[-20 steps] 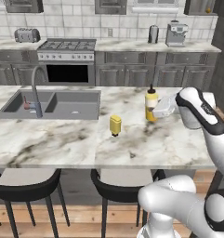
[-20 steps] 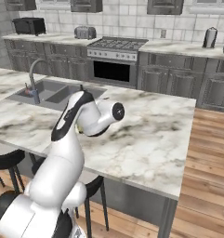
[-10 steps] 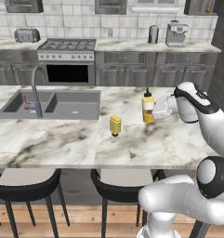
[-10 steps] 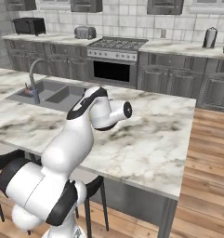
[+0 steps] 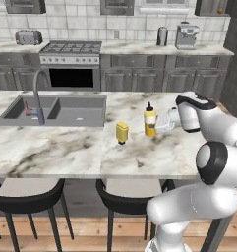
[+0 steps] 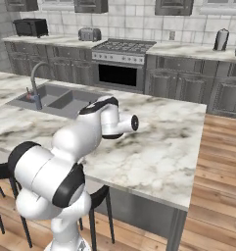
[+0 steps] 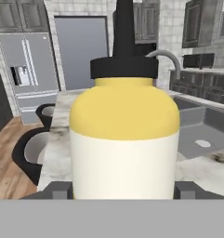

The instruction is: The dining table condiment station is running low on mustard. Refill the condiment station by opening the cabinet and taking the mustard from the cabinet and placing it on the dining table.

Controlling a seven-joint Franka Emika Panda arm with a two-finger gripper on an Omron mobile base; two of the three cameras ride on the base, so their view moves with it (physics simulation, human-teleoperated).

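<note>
Since a second ago the arm has been swung lower and leftward, and the mustard has been carried a little further toward the sink side of the dining table. On the left of the left base view, the inset grey sink [image 5: 61,110] and its curved faucet [image 5: 37,96] are seen set into the marbled worktop [image 5: 51,150]. Further right, a squat yellow jar [image 5: 122,132] is seen standing alone on the stone, apart from everything else. Just beside it to the right, the mustard [image 5: 149,120] is held upright, its dark nozzle pointing up and its base at or just above the worktop; contact with the stone cannot be made out. The end effector [image 5: 158,123] is brought in level from the right, its jaws clasped around the bottle's lower body. In the hand view the mustard [image 7: 125,135] is seen close up between the two finger tips [image 7: 57,189], with a refrigerator [image 7: 27,65] beyond it on the left.
</note>
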